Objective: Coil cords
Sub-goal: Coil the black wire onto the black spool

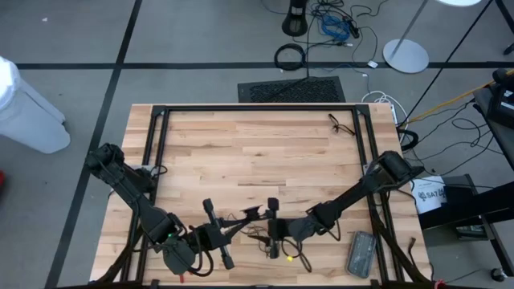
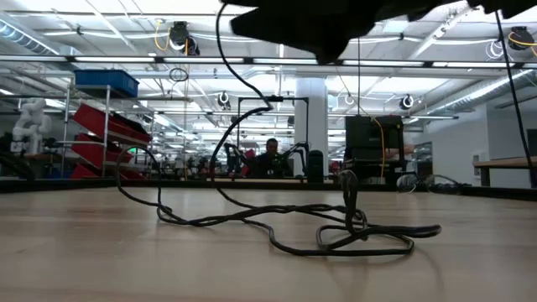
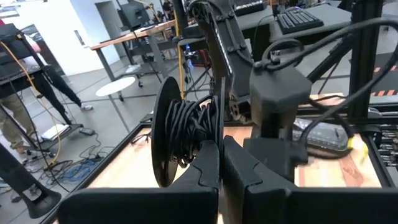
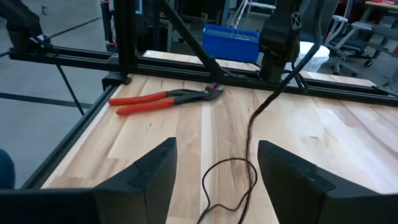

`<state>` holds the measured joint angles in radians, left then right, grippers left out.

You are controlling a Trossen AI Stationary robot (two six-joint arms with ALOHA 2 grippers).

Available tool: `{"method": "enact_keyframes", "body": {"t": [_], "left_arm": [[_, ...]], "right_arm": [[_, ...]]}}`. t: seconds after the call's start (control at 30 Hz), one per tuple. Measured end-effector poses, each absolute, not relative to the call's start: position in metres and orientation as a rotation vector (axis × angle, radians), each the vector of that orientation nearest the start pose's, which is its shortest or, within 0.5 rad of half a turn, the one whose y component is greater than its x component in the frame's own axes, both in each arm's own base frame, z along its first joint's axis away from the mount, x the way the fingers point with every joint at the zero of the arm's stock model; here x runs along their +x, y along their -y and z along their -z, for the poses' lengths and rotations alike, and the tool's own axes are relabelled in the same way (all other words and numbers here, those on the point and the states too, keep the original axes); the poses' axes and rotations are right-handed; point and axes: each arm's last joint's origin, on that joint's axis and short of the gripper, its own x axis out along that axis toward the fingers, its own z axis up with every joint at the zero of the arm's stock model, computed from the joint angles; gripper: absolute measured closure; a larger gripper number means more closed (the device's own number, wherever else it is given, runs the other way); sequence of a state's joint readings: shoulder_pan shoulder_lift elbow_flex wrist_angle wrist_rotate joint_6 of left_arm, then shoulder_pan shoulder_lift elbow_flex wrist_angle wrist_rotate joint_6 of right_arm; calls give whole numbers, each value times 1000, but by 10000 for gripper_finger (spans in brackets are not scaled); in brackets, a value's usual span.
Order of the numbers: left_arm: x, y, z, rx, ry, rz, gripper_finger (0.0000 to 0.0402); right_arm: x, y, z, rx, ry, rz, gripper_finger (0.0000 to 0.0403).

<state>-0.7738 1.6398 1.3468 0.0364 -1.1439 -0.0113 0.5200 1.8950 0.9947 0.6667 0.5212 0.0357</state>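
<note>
The thin black cord (image 2: 252, 214) lies in loose loops on the wooden table near its front edge (image 1: 261, 241). One strand rises from the loops (image 2: 225, 75) to a small round dark spool (image 3: 186, 130) with cord wound on it. My left gripper (image 3: 221, 158) is raised above the table and shut at that spool (image 1: 254, 213). Lower, just right of it, my right gripper (image 1: 269, 233) is open. Its fingers stand on either side of a cord strand well above the table (image 4: 231, 177) and touch nothing. My left gripper holds the spool by the rim of one flange (image 3: 217, 134), which runs down between the two shut fingertips. The fingers reach roughly level from the table's left. The spool stands on edge, lifted clear of the table. The cord hangs slack from it.
Red-handled pliers (image 4: 165, 98) lie on the wood beside the black frame rail (image 4: 74, 56). A grey flat device (image 1: 361, 253) sits at the front right. Black rails (image 1: 257, 107) frame the table. A dark wire-like object (image 1: 341, 124) lies at the far right. Bare wood stretches across the middle.
</note>
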Motion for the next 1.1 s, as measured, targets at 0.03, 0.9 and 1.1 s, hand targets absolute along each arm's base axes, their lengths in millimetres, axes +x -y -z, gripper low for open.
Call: {"method": "enact_keyframes", "body": {"t": [0.03, 0.9, 1.1], "left_arm": [[281, 238, -333, 200, -146, -369, 400], [281, 238, -334, 198, -144, -366, 401], [280, 239, -334, 199, -145, -364, 401]], "right_arm": [[352, -183, -176, -84, -209, 9, 194], [369, -164, -155, -81, -260, -22, 364], [369, -162, -153, -85, -282, -22, 399]]}}
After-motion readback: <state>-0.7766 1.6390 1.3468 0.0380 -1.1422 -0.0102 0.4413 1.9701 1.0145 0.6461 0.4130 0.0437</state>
